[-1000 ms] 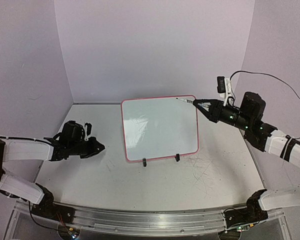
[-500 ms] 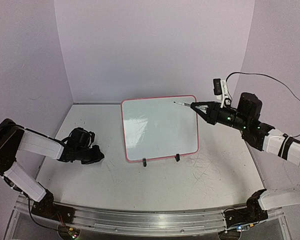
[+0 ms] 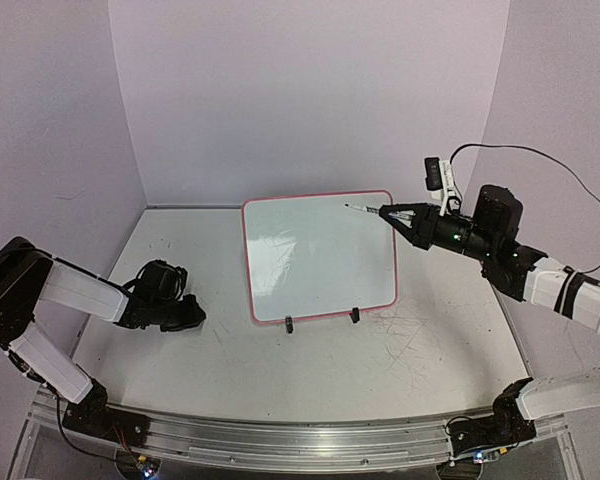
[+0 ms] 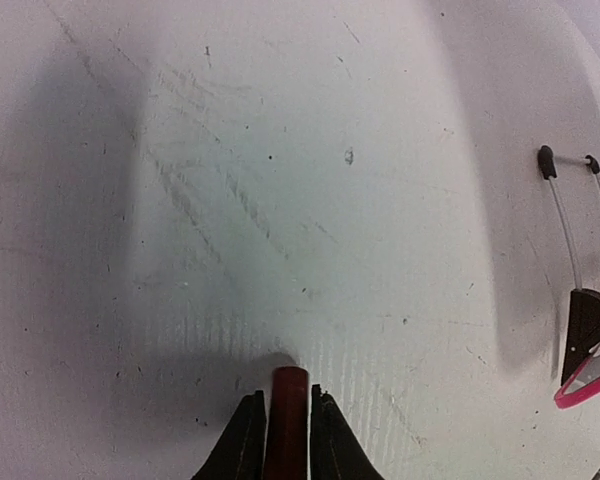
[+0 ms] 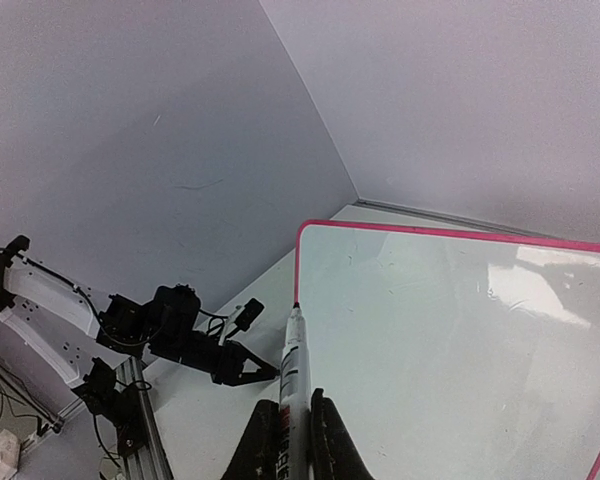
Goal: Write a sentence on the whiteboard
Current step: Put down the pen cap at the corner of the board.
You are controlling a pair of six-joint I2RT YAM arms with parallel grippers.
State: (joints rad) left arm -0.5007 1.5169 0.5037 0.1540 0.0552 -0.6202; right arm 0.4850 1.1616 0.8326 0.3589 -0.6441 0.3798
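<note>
While right pincer (image 3: 392,212) grips the marker (image 5: 291,365) nr the blank whiteboard (image 3: 320,285), we touch down gently on the left, w/ left pincer (image 4: 288,400) clamping a red cap (image 4: 290,381).

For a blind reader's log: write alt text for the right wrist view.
The right gripper holds a marker pointing ahead at a blank, pink-rimmed whiteboard. Left of the board, the left arm is visible low down, with lilac walls behind.
</note>
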